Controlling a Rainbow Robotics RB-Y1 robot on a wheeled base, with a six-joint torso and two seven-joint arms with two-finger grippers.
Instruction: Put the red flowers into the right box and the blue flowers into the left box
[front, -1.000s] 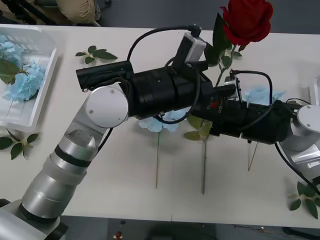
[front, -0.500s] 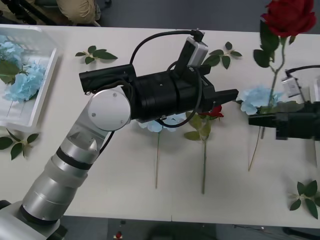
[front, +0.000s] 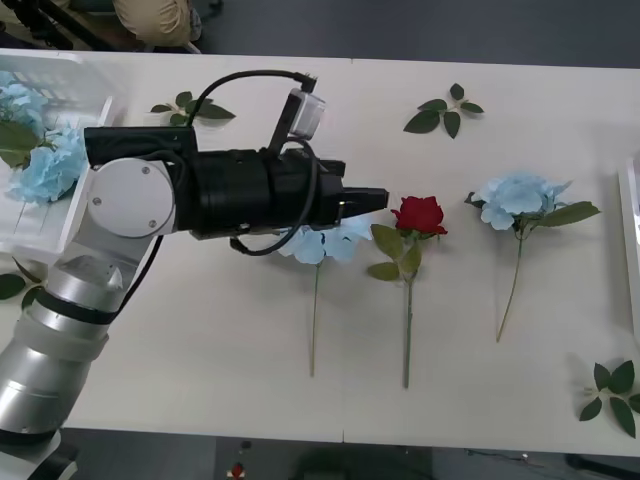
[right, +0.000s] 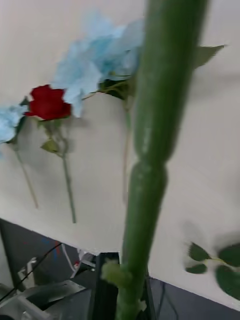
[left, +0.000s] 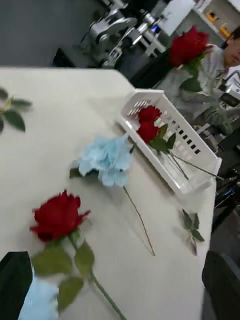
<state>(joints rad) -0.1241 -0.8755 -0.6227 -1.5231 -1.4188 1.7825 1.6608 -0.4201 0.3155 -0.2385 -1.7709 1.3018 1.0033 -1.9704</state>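
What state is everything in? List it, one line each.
Held rose: aloft.
Right pincer: shut on held rose's stem.
Left pincer: open, above the table.
Table rose: lying flat.
Loose hydrangeas: lying flat.
Left box: holds blue blooms.
Right box: holds two roses.

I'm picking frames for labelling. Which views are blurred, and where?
Right wrist view: the held rose stem is a close, soft smear, the table flowers behind slightly soft. Left wrist view: the red rose is mildly blurred. Front view: the left gripper and flowers look sharp.

rose (front: 418, 214) between two hydrangeas (front: 518, 193), left box (front: 60, 215) far left
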